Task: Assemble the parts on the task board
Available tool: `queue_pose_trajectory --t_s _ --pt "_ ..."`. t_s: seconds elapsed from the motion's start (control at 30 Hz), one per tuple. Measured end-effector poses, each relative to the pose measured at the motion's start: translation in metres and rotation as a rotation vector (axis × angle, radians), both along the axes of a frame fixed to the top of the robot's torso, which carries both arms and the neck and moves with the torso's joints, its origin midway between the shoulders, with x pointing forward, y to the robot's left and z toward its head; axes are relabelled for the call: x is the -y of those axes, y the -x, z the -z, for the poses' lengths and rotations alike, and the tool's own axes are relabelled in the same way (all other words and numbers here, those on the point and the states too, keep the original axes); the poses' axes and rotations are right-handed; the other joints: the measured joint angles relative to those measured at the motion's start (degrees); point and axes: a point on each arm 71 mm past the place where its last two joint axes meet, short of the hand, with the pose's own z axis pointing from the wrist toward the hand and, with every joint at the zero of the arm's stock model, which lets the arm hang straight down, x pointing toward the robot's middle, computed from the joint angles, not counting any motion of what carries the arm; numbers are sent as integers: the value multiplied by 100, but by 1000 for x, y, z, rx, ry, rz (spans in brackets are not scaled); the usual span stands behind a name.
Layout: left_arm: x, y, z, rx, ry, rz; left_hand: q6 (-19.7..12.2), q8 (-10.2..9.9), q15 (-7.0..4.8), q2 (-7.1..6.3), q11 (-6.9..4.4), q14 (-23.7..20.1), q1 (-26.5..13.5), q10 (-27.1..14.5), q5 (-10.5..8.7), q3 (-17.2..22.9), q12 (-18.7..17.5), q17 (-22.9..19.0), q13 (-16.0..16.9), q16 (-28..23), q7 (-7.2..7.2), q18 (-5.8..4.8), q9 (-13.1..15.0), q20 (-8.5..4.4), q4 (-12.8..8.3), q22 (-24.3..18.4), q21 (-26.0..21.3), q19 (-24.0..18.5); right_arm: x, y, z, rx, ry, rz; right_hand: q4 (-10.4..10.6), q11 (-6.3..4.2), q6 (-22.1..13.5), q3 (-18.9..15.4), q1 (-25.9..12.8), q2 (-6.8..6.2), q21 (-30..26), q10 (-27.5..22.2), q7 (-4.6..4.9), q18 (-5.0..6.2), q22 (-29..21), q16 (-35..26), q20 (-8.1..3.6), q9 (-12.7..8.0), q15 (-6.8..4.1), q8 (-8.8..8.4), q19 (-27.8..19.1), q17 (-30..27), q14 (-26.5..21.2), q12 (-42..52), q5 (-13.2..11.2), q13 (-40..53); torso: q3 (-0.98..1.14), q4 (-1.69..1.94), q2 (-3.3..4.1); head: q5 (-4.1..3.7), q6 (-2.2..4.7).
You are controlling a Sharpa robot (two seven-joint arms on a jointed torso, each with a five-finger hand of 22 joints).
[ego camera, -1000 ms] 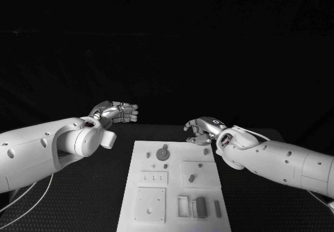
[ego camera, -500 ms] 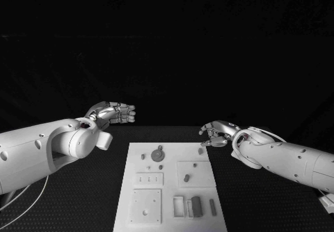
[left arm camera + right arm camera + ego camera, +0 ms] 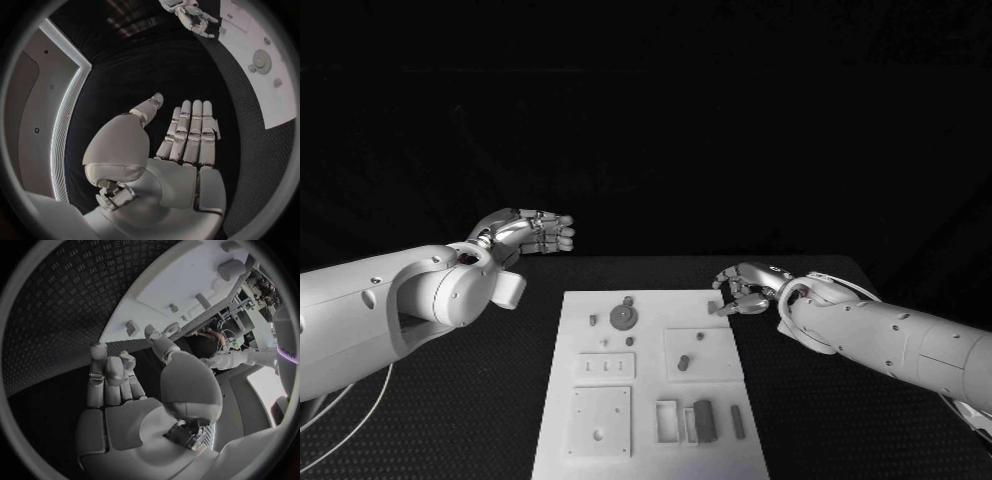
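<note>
The white task board [image 3: 661,310] lies in the middle of the black table, with several small grey parts on it. A round disc part [image 3: 625,318] sits near its far left, and a small part [image 3: 715,307] near its far right corner. My right hand [image 3: 744,288] hovers at that far right corner, just beside the small part, fingers bent and holding nothing. In the right wrist view the hand [image 3: 125,390] is bare, with the board [image 3: 169,285] beyond its fingertips. My left hand [image 3: 531,232] is raised left of the board, its fingers [image 3: 187,135] straight and empty.
Near the board's front edge stand a block [image 3: 705,420] and a thin rod [image 3: 737,420] beside a frame piece [image 3: 668,422]. Black patterned table [image 3: 848,420] runs on both sides of the board. My right forearm [image 3: 891,340] reaches in from the right towards the board's far right corner.
The whole picture has shifted with the camera. Against the board, my right hand has moved a little right and lower, to the far right corner. The left hand stays raised.
</note>
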Motion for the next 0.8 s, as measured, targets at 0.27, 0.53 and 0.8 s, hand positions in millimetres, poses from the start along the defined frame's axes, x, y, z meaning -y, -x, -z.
queue_pose_trajectory --t_s 0.27,0.53,0.8 --pt "2 1 1 -1 2 7 0 0 0 20 0 0 -20 0 0 1 0 -1 0 -23 0 0 0 0 -1 -1 0 0 5 -4 6 -6 8 10 0 0 -1 0 0 0 0 -2 0 0 0 0 1 4 -4 0 0 10 -4 -3 0 5 21 12 16 -5 -13" --pt "4 3 1 -2 5 19 0 0 0 20 0 0 -20 0 0 1 0 4 -1 -23 0 0 -1 0 -1 -1 0 0 0 -5 10 -13 4 2 -16 -10 -1 -15 103 103 0 -12 0 1 0 15 11 40 -19 0 -8 23 -19 32 0 6 38 22 42 -3 -14" --pt "4 5 0 -3 5 22 0 0 0 20 0 0 -20 0 0 14 0 4 -1 -23 0 0 -1 0 -14 -2 0 0 1 -4 16 -29 5 4 -32 -11 56 -63 159 225 0 -13 -57 1 0 46 12 83 -20 85 -8 29 -19 54 0 5 48 29 59 -9 -53"
